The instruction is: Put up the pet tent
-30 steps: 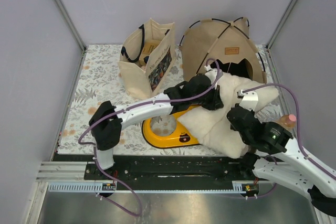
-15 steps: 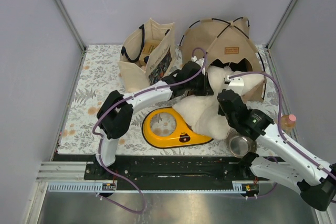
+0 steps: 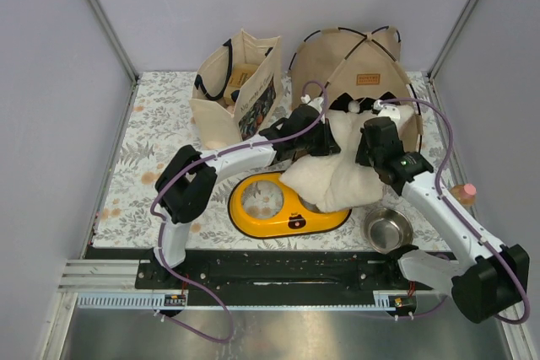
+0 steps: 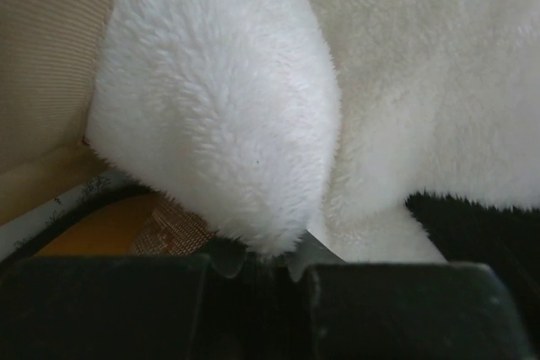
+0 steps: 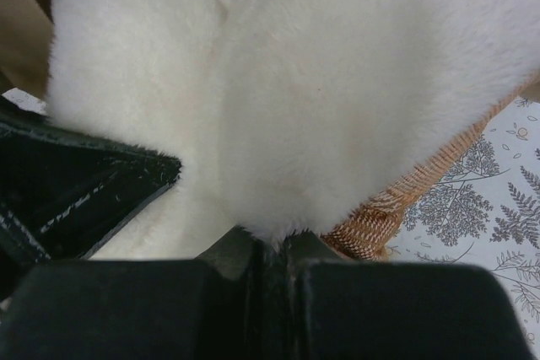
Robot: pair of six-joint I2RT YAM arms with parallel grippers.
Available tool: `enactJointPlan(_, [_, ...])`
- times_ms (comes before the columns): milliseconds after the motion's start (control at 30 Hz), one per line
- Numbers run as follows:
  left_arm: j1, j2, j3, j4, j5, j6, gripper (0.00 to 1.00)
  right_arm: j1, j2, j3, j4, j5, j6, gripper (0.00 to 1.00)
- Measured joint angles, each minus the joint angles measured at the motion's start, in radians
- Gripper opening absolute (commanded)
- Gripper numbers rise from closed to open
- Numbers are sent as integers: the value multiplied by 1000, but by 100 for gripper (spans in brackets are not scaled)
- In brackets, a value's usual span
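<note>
The pet tent (image 3: 361, 63), tan canvas with thin black poles and a small brown label, stands upright at the back right with its arched doorway facing the arms. A cream fluffy pillow (image 3: 336, 176) hangs between both grippers, its far end at the doorway and its near end draped over a yellow dish. My left gripper (image 3: 327, 134) is shut on the pillow's left edge (image 4: 228, 115). My right gripper (image 3: 377, 128) is shut on its right edge (image 5: 287, 107). In the wrist views the left gripper (image 4: 260, 255) and right gripper (image 5: 270, 246) each pinch white fur. Tan tent fabric (image 4: 42, 56) lies just left.
A beige tote bag (image 3: 236, 94) with black handles stands at the back left, next to the tent. The yellow dish (image 3: 263, 208) lies at the front centre. A steel bowl (image 3: 387, 229) sits at the front right, and a pink-capped bottle (image 3: 463, 194) near the right wall.
Both arms have carried the pillow away from the near edge toward the tent doorway. The steel bowl, covered before, now shows. The right arm has stretched forward.
</note>
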Motion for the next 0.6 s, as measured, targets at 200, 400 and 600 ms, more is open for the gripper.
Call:
enactJointPlan(200, [0, 0, -6, 0, -37, -14, 1, -50, 115, 49, 26, -39, -2, 20])
enactJointPlan(400, [0, 3, -6, 0, -54, -30, 1, -71, 230, 109, 30, -37, -23, 27])
enactJointPlan(600, [0, 23, -6, 13, -60, -42, 1, -79, 311, 157, 26, -24, -32, 21])
